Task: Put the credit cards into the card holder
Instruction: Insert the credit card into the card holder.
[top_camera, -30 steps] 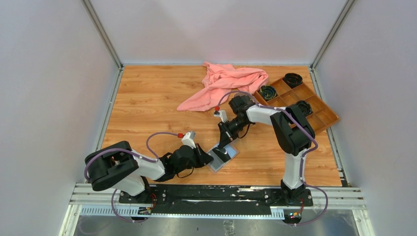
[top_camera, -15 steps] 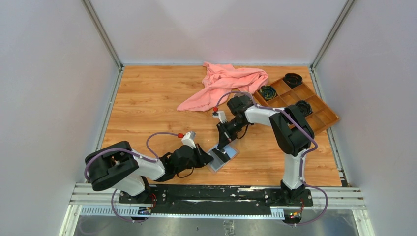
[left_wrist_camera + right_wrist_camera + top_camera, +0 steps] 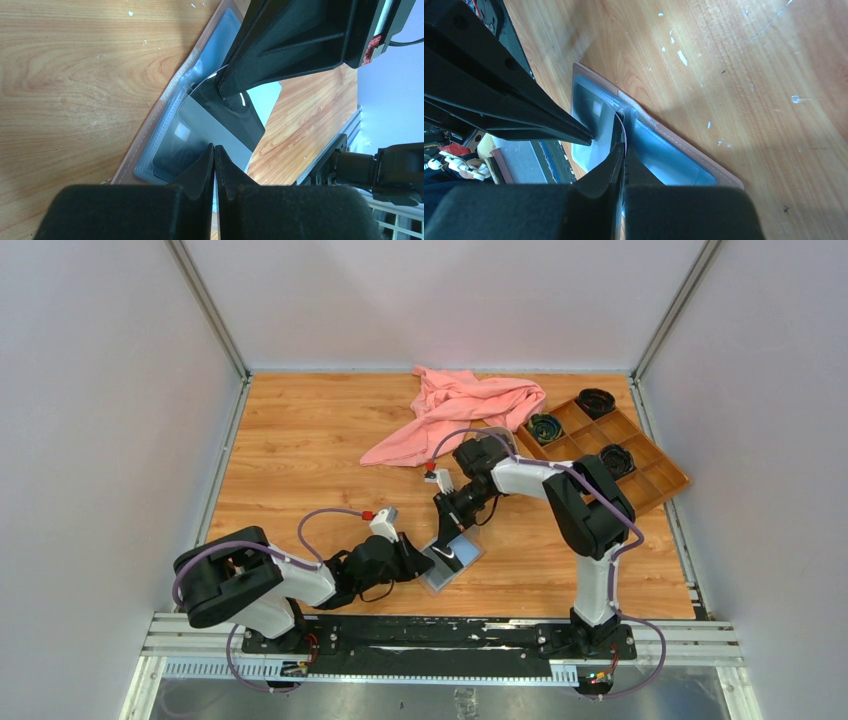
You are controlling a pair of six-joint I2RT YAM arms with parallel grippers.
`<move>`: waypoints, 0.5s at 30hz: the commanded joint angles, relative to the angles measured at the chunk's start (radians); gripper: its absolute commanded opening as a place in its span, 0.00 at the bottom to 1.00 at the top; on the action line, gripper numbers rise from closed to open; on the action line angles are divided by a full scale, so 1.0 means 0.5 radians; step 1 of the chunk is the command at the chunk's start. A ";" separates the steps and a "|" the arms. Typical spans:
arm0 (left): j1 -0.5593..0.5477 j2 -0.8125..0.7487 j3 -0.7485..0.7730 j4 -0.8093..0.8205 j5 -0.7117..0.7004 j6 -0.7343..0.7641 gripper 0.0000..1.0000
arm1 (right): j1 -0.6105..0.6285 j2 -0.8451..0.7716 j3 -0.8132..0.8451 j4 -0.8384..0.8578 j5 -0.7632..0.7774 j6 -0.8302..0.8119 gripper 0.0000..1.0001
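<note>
A small pinkish-tan leather-look card holder (image 3: 452,562) is lying open and flat on the wood-grain tabletop (image 3: 300,440), near the front edge and between the two arms. Its grey-blue clear sleeves are facing up. A dark, flat plastic credit card (image 3: 210,125) is sitting on the sleeve side of the holder. Part of the card is showing through the clear plastic, and its near end is inside the sleeve.

The left hand (image 3: 214,150) is reaching in low from the left. Its fingers are lying together with only a hairline slit between them, and the tips are resting at the near edge of the dark card. Whether they are pinching the card or only touching it cannot be told.

The right hand (image 3: 621,147) is pointing down at the holder from behind, with its fingers pressed together. In its wrist view a thin, pale, curved edge is running up between its fingertips. Whether that is a sleeve lip or a card seen edge-on cannot be told.

A crumpled pink cloth (image 3: 460,410) is lying at the back of the tabletop. Just to its right, a brown compartment tray (image 3: 655,480) is holding three round dark objects (image 3: 545,427).
</note>
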 commanded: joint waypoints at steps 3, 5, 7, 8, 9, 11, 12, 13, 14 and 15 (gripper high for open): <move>0.013 -0.027 -0.030 -0.173 0.004 0.099 0.10 | 0.063 0.097 0.027 -0.024 0.059 -0.040 0.09; 0.015 -0.088 -0.034 -0.175 0.018 0.107 0.12 | 0.064 0.088 0.039 -0.042 0.048 -0.063 0.15; 0.015 -0.152 -0.045 -0.175 0.039 0.114 0.17 | 0.063 0.076 0.049 -0.061 0.051 -0.089 0.19; 0.015 -0.183 -0.052 -0.179 0.054 0.111 0.18 | 0.063 0.072 0.055 -0.074 0.054 -0.101 0.20; 0.013 -0.226 -0.064 -0.179 0.070 0.107 0.19 | 0.065 0.067 0.063 -0.085 0.060 -0.116 0.21; 0.014 -0.283 -0.086 -0.210 0.099 0.091 0.21 | 0.064 0.055 0.077 -0.113 0.081 -0.144 0.23; 0.013 -0.316 -0.096 -0.249 0.110 0.079 0.21 | 0.063 0.044 0.089 -0.129 0.097 -0.158 0.24; 0.013 -0.347 -0.106 -0.287 0.118 0.072 0.22 | 0.063 0.038 0.097 -0.144 0.110 -0.171 0.25; 0.013 -0.380 -0.117 -0.324 0.119 0.061 0.22 | 0.065 0.029 0.104 -0.152 0.122 -0.183 0.26; 0.015 -0.419 -0.129 -0.368 0.116 0.057 0.23 | 0.063 0.019 0.105 -0.162 0.132 -0.193 0.27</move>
